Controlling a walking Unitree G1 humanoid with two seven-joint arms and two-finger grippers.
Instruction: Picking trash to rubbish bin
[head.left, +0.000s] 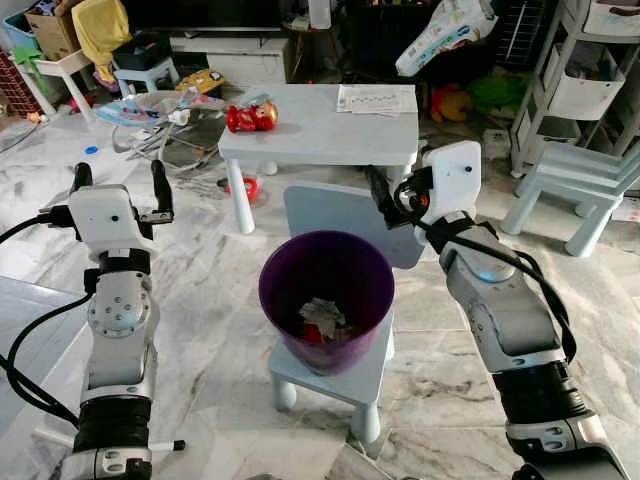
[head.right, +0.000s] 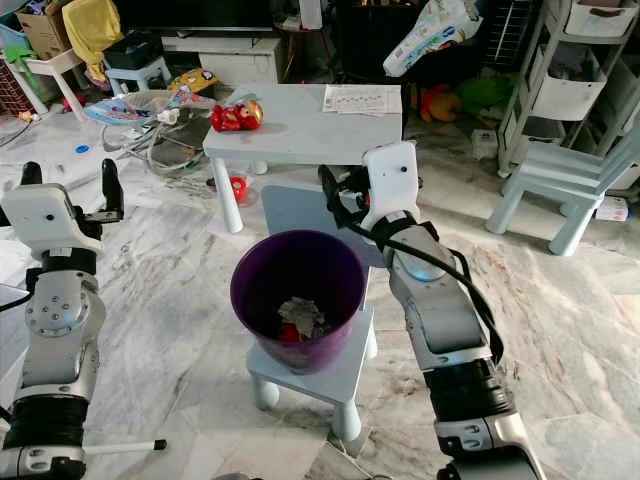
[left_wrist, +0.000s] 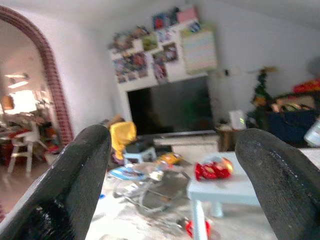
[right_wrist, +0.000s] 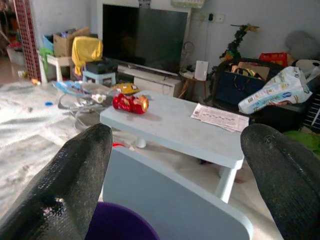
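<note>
Crumpled trash (head.left: 322, 318) lies at the bottom of the purple rubbish bin (head.left: 327, 262), which stands on the seat of a small pale-blue chair (head.left: 336, 375) on the marble floor (head.left: 220, 330). The right gripper (head.left: 378, 195) hovers just beyond the bin's far right rim, fingers spread and holding nothing. The left gripper (head.left: 119, 183) hangs well to the bin's left, fingers also spread and bare. Behind the chair, a red crushed wrapper (head.left: 250, 117) sits at the pale-blue table's (head.left: 320, 135) far left corner, a printed sheet (head.left: 376, 98) at its far right corner.
</note>
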